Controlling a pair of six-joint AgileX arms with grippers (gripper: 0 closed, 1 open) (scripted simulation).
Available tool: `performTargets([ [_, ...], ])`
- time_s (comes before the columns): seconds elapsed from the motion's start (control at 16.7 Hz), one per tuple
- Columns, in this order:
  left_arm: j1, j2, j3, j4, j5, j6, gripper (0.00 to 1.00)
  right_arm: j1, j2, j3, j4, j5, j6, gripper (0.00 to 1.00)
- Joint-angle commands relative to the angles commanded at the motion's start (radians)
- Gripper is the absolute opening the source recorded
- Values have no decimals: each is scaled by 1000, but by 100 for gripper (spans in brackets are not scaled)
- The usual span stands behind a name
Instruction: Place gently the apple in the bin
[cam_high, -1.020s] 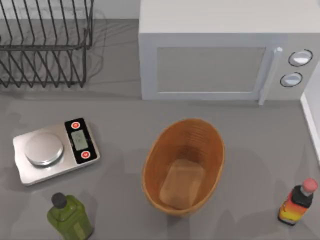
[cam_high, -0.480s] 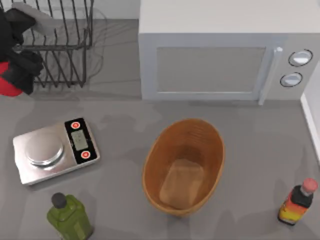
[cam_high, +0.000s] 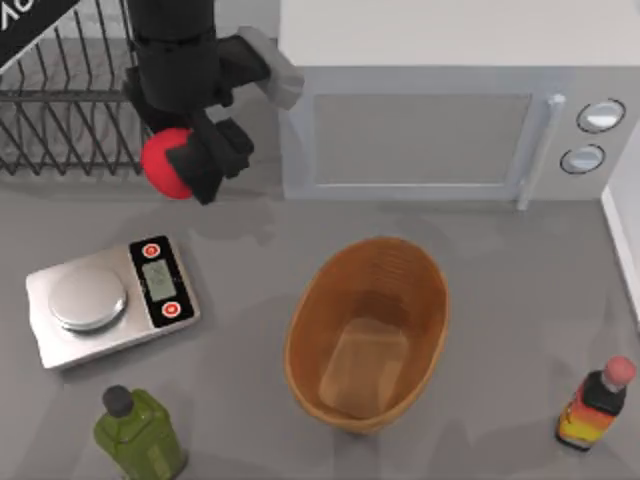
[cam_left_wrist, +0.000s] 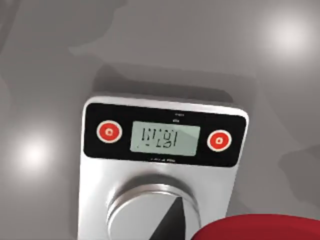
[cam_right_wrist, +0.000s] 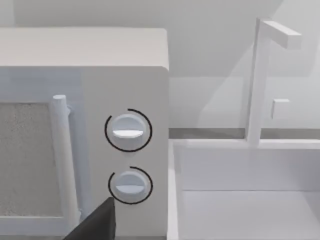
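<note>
Above the table's rear left, the left gripper is clamping the apple, carrying it high to clear the scale toward the bin.

grey table; white microwave at back; white sink right

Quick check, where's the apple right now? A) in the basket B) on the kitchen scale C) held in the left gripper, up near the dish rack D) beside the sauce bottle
C: the apple sits in the left gripper, in front of the dish rack and above the scale, while the basket holds nothing.
</note>
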Motion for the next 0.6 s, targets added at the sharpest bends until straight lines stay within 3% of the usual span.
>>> performTargets([
  [0.36, -375, 183, 295, -173, -51, 38, 0, 0, 0, 0, 0, 0, 0, 100],
  [0.6, -513, 246, 420, -225, -101, 57, 0, 0, 0, 0, 0, 0, 0, 100],
])
